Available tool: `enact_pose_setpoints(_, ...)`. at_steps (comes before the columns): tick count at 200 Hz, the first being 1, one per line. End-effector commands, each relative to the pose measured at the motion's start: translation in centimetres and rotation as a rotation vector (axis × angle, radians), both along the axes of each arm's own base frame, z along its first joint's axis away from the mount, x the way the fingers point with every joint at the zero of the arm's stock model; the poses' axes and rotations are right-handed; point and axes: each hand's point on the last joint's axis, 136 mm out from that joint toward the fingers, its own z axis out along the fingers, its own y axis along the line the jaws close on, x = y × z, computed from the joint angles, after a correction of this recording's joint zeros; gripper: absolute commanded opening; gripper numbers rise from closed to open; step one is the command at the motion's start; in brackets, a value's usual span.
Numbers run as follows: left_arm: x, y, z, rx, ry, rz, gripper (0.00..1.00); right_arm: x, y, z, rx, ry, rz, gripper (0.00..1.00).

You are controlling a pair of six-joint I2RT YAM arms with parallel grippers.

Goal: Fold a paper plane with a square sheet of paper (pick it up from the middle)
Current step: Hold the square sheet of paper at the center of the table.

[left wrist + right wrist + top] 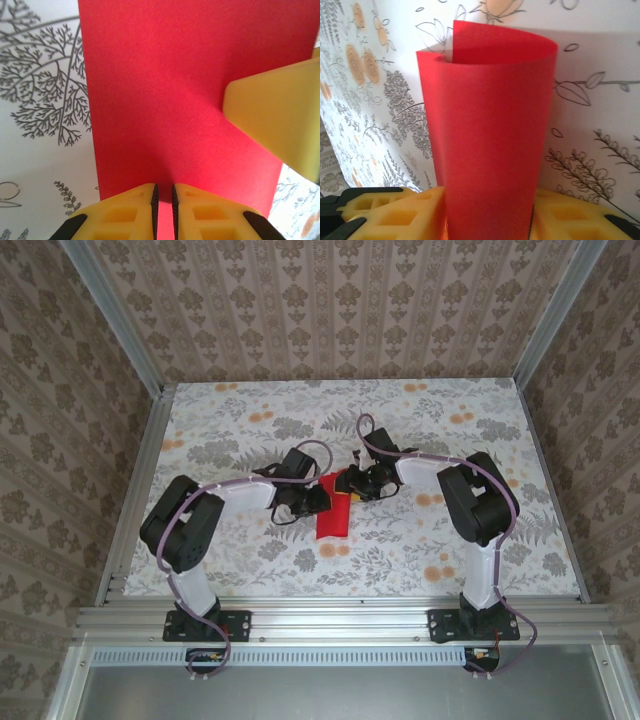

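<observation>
Overhead, the square sheet of paper [332, 514] is curled mid-frame on the desk [430, 550], with my left tool [316, 498] and right tool [352, 484] meeting at its upper end. Next, from my left wrist, the left tool [163, 195] is slightly open at the sheet's near edge at bottom centre, red showing in the slit. Lastly, from my right wrist, the sheet [490, 125] curls upright between the right tool's [490, 205] spread fingers, touching both; whether they squeeze it I cannot tell.
</observation>
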Motion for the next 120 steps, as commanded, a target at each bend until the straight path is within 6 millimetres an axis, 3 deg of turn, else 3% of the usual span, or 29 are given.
enact_pose_setpoints(1,-0.2,0.0,-0.6,0.051,0.006,-0.024,0.17,-0.6,-1.4,1.0,-0.066,-0.004,-0.018,0.49)
enact_pose_setpoints(54,-0.2,-0.8,-0.9,0.056,0.012,-0.045,0.17,-2.3,-3.6,2.4,-0.209,-0.069,-0.007,0.6)
enact_pose_setpoints(120,0.2,-1.4,-0.1,0.044,-0.003,-0.056,0.18,-3.1,-3.1,0.5,-0.322,-0.054,0.08,0.6)
